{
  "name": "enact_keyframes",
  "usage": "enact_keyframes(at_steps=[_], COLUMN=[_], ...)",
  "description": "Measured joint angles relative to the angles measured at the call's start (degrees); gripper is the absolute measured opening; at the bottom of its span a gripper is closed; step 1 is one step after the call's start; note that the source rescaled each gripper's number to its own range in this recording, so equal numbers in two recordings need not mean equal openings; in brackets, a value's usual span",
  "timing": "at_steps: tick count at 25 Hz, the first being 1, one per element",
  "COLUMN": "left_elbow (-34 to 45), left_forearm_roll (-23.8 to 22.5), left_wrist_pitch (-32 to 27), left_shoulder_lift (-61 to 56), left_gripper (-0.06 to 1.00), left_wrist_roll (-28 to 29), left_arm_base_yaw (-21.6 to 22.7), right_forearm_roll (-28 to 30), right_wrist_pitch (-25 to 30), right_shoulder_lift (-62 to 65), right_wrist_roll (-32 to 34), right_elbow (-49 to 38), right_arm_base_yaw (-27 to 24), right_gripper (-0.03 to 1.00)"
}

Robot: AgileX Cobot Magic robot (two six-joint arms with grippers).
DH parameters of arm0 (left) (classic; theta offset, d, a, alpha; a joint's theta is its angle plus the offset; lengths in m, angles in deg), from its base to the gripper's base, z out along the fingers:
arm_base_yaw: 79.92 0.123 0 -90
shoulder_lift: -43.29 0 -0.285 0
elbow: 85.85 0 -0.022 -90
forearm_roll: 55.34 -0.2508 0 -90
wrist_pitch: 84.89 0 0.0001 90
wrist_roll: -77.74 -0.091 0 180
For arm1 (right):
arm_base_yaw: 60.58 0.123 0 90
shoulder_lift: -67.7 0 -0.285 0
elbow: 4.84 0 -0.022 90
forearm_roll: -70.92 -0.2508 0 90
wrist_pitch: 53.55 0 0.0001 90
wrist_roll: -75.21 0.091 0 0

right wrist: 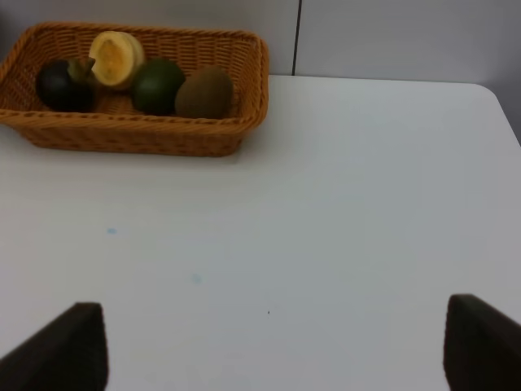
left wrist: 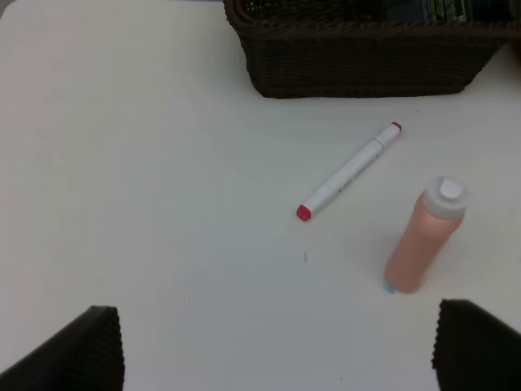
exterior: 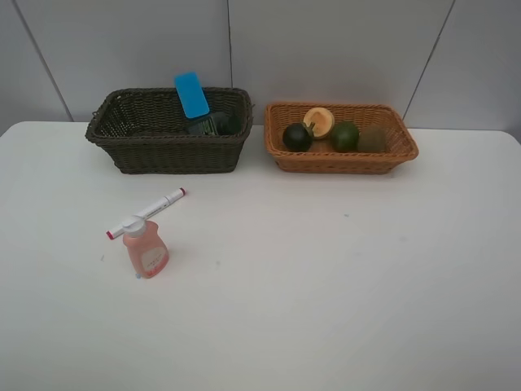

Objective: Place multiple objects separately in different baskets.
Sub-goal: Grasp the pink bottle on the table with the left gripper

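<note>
A dark brown basket [exterior: 122, 138] at the back left holds a blue flat block [exterior: 192, 94] leaning upright and a dark grey bottle [exterior: 203, 125]. A light orange basket [exterior: 334, 161] at the back right holds an orange peach [exterior: 319, 121], a dark mangosteen [exterior: 296, 136], a green fruit [exterior: 344, 136] and a brown kiwi [right wrist: 203, 92]. A pink bottle [exterior: 145, 247] stands on the table, with a white-red marker [exterior: 155, 208] lying just behind it. Neither gripper shows in the exterior view. My left gripper [left wrist: 277, 350] is open above the table near the marker [left wrist: 350, 171] and bottle [left wrist: 423, 236]. My right gripper [right wrist: 273, 350] is open and empty.
The white table [exterior: 326, 285] ends at a grey panelled wall behind the baskets. In the right wrist view the table's right edge [right wrist: 501, 106] shows beyond the orange basket [right wrist: 138, 134]. The dark basket's wall [left wrist: 366, 61] stands just beyond the marker.
</note>
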Motion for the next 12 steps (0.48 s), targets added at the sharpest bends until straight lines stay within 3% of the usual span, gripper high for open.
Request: enact_keyframes(at_steps=[12], left_elbow=[0.0], left_forearm_roll=[-0.3], left_wrist_pitch=[0.0], left_shoulder_lift=[0.0], left_gripper=[0.99], left_wrist_roll=[0.0], left_arm_base_yaw=[0.0], right_forearm_roll=[0.0], right_wrist_pitch=[0.0], right_shoulder_lift=[0.0], right_wrist_roll=[0.0], right_elbow=[0.0], right_arm_base_yaw=[0.0], right_gripper=[1.00])
